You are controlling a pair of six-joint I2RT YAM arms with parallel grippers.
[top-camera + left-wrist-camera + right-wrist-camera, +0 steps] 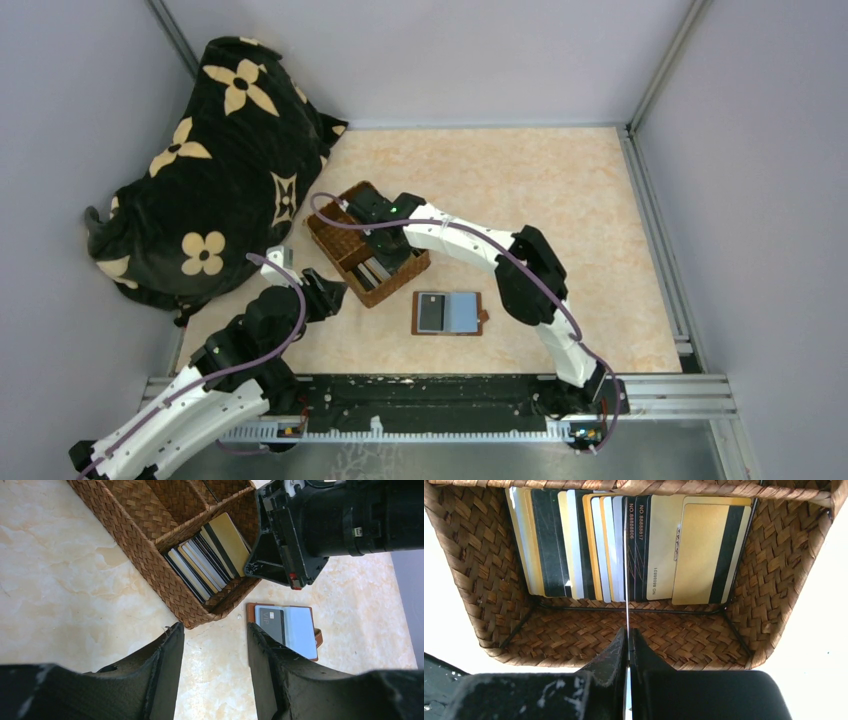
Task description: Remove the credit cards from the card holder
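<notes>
Pinching one card [627, 580] edge-on, the right pincer [628, 636] hangs over the basket [474, 580], above the end compartment nearest the holder [448, 312]. Its jaws are pressed together on the thin edge. Below it a row of cards [574, 545], gold, silver and dark, already stands on edge in that compartment, so most of the job looks done.

The holder lies open on the counter [580, 200], just beside the basket and apart from both arms. Its left pocket shows a dark card [271, 622]. The grey-blue right face looks bare, though I cannot tell whether more cards sit tucked behind it.

The left pincer [215, 635] hovers spread and empty above the counter, near the basket's near corner.

As I judge it, what is left is to release the pinched card into the row and then draw out the dark one. The holder will likely need pinning down for that.
</notes>
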